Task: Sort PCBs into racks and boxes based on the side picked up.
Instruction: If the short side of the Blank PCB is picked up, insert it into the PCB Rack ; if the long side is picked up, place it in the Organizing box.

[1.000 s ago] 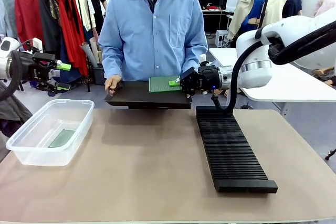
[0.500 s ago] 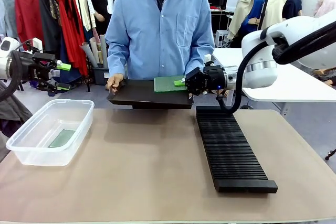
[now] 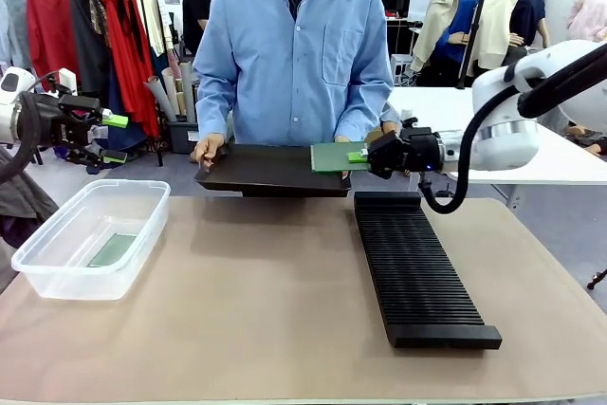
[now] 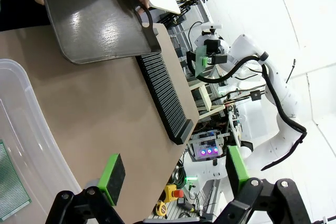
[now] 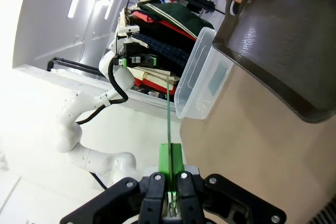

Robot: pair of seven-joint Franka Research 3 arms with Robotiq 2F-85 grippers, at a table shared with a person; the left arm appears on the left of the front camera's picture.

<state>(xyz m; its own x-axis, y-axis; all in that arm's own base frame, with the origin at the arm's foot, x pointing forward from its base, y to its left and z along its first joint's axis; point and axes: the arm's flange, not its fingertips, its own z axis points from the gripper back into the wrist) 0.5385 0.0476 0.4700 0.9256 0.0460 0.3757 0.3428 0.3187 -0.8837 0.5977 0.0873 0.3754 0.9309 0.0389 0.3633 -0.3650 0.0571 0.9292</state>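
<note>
My right gripper (image 3: 366, 156) is shut on the right edge of a green PCB (image 3: 337, 156) and holds it flat at the right end of the black tray (image 3: 270, 170), just above the far end of the rack (image 3: 417, 267). In the right wrist view this PCB (image 5: 168, 114) shows edge-on as a thin green line between the shut fingers of my right gripper (image 5: 170, 163). Another PCB (image 3: 112, 250) lies in the clear box (image 3: 90, 237) at the left. My left gripper (image 3: 114, 138) hovers open and empty behind the box; its green pads (image 4: 112, 171) stand wide apart.
A person in a blue shirt holds the tray (image 4: 100, 19) at both ends over the table's far edge, one hand (image 3: 204, 149) on its left end. The rack (image 4: 163, 93) runs from far to near, right of the middle. A white side table (image 3: 531, 154) stands behind the right arm.
My right gripper has carried the PCB to the right, from over the tray to its right end above the rack's far end. The left arm has not moved.
</note>
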